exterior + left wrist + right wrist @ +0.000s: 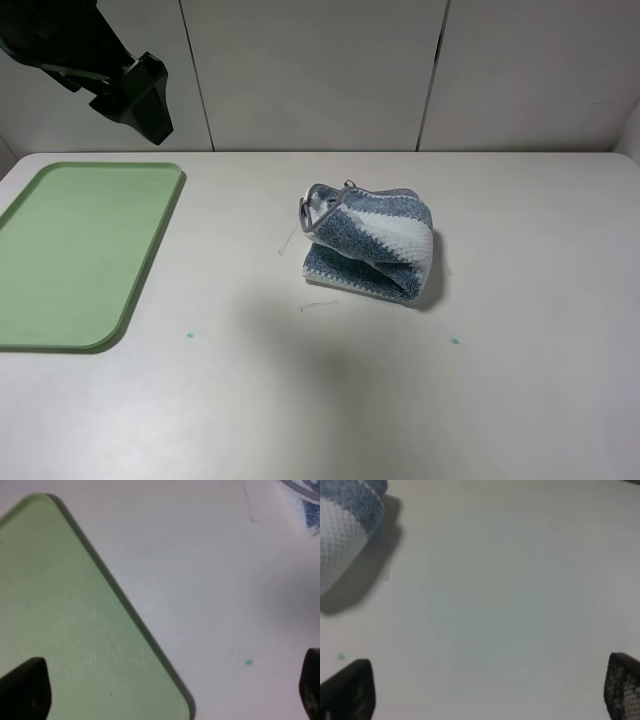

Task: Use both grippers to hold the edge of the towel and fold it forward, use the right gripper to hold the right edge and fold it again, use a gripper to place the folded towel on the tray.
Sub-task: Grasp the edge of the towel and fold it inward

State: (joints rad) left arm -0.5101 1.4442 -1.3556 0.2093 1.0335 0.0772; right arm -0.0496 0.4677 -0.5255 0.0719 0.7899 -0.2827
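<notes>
Lying folded on the white desk (520,380), the blue-grey-and-white striped terry towel (368,243) sits apart from the pale-green plastic tray (90,250); the left fingers (25,690) spread wide above its corner, the right fingers (347,690) gape beside the towel, empty.

Striped towel (368,240) folded in thick bundle near middle of table (520,300). Green tray (80,250) flat along table's left edge, well apart from towel. Black left gripper (150,112) hangs above table's far-left corner.
</notes>
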